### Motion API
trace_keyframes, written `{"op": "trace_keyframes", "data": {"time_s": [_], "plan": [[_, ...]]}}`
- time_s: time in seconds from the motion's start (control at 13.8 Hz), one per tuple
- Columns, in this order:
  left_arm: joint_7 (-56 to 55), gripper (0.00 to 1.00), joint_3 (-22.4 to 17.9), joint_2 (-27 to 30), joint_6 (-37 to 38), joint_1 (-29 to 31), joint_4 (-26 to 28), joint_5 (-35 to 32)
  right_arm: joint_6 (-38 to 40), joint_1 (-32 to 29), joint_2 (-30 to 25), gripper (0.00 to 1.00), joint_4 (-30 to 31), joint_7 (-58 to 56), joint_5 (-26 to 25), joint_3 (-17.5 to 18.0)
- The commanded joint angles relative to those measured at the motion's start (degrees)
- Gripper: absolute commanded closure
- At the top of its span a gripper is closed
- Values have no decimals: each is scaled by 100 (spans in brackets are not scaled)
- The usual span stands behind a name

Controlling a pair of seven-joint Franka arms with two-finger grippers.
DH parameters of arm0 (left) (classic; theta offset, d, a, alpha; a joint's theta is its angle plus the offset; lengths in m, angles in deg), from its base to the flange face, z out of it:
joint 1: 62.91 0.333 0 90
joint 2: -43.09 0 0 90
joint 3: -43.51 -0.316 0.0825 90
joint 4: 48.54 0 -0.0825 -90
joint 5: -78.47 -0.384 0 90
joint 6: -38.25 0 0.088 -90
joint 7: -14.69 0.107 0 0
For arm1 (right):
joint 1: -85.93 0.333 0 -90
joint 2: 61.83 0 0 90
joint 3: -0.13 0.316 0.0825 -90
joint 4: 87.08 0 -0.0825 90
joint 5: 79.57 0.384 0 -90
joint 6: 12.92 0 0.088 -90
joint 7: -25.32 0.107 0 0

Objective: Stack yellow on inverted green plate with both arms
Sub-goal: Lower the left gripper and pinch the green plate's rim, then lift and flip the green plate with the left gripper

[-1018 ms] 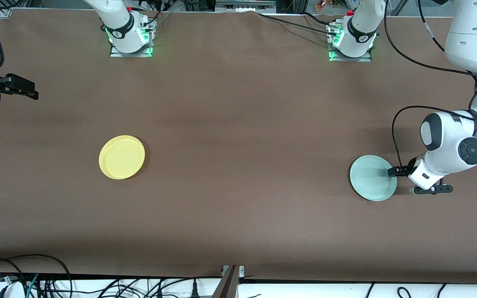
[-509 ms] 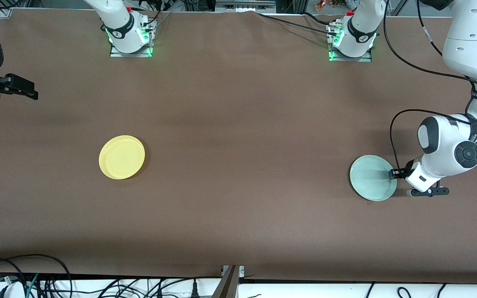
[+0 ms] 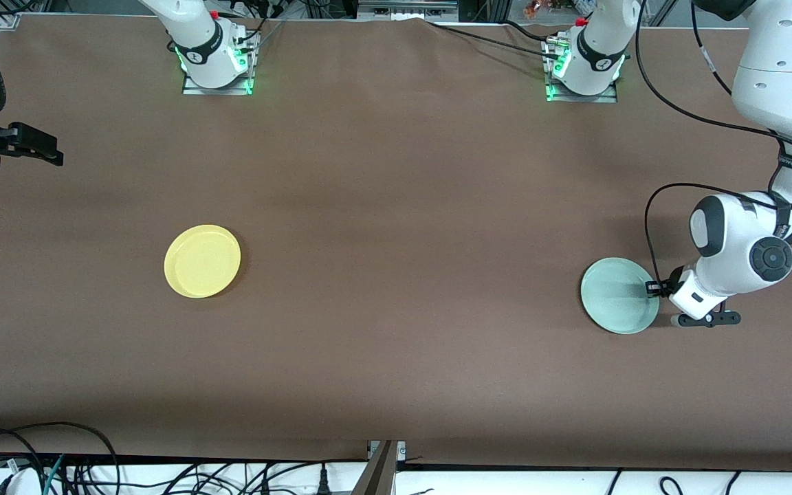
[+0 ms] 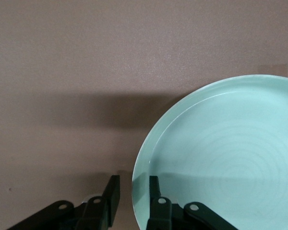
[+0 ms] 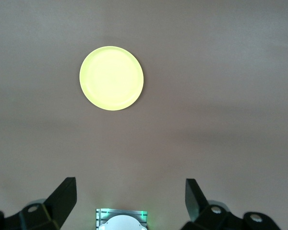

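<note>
The pale green plate lies rim up on the brown table at the left arm's end. My left gripper is low at the plate's edge. In the left wrist view the gripper is open: one finger stands inside the green plate, the other outside, and the rim runs between them with a gap showing. The yellow plate lies rim up toward the right arm's end. My right gripper waits high at the table's end. It is wide open and empty, and its wrist view shows the yellow plate well below.
The two arm bases stand along the table's edge farthest from the front camera. Cables hang past the near edge. The brown table between the plates is bare.
My left arm's wrist has shifted a little toward the green plate and lower, with the fingers staying at its rim. Both plates and the right arm have not moved.
</note>
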Motion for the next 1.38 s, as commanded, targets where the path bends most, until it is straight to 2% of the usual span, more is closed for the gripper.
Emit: {"op": "trace_keyframes", "data": {"time_s": [0.0, 0.07, 0.22, 0.51, 0.87, 1.02, 1.16, 1.31], "plan": [[100, 76, -2, -97, 6, -24, -154, 130, 57, -43, 63, 0, -153, 46, 4, 26], [109, 80, -2, -97, 14, -24, -189, 130, 57, -43, 63, 0, -161, 46, 4, 26], [117, 100, 7, -97, 23, -50, -207, 130, 48, -43, 63, 0, -161, 37, 4, 26], [126, 100, 7, -88, 41, -208, -224, 112, 48, -43, 63, 0, -161, 19, -5, 35], [117, 100, -2, 95, 408, -577, -602, 16, 48, -43, 63, 0, -161, 37, 4, 26], [74, 100, -37, 289, 1230, -884, -1030, -456, 57, -43, 63, 0, -161, 46, 4, 17], [-259, 100, 6, 281, 2225, -1139, -1846, -1115, 48, -43, 63, 0, -161, 46, 4, 26], [-348, 100, -20, 281, 2615, -1595, -2174, -1329, 48, -43, 63, 0, -161, 46, 4, 17]]}}
